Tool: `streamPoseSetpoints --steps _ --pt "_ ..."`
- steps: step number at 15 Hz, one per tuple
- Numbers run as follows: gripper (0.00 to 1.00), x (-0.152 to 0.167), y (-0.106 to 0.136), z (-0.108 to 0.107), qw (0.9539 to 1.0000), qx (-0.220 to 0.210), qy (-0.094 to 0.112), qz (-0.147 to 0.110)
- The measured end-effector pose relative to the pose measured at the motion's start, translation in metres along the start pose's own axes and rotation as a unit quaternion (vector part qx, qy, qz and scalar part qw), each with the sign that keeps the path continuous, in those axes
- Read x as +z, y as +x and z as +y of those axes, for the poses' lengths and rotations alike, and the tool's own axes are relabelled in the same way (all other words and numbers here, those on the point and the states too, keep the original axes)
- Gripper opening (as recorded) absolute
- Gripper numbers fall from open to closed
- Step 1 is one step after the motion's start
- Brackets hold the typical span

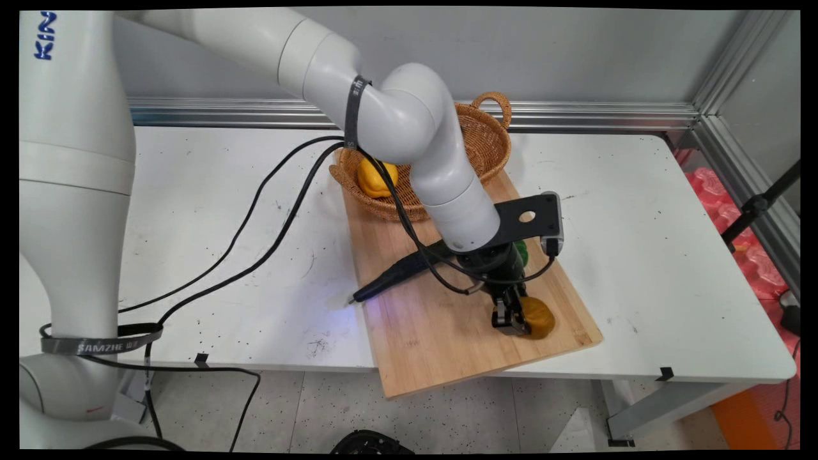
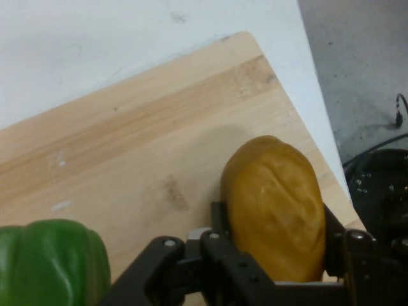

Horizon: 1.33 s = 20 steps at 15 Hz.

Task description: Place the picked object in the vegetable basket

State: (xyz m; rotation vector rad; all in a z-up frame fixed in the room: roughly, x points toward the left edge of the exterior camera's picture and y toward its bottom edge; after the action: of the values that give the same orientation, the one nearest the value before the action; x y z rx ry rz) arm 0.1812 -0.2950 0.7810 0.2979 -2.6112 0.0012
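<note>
Gripper clamps the brown bread roll between its fingers near the cutting board's near right corner, green pepper just beside

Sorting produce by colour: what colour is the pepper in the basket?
Yellow: the pepper in the basket shows only in the main view.

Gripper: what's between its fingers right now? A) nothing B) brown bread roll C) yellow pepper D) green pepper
B: in the hand view the gripper has a finger on either side of the brown bread roll on the wooden board; the green pepper sits off to the side, and the yellow pepper lies in the basket.
</note>
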Motion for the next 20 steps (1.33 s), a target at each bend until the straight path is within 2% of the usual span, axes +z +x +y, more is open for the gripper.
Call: streamPoseSetpoints --steps 5,10,15,18,20 --pt "0.00 -0.018 0.003 0.003 0.9999 0.014 0.002 0.003" --pt "0.00 -0.063 0.005 0.004 0.9998 0.008 0.013 0.016" --pt "0.00 -0.121 0.004 -0.001 0.9981 -0.034 0.039 0.034" --pt "0.00 -0.160 -0.008 -0.014 0.9937 -0.078 0.068 0.041" --pt "0.00 -0.176 -0.016 -0.024 0.9907 -0.098 0.084 0.043"
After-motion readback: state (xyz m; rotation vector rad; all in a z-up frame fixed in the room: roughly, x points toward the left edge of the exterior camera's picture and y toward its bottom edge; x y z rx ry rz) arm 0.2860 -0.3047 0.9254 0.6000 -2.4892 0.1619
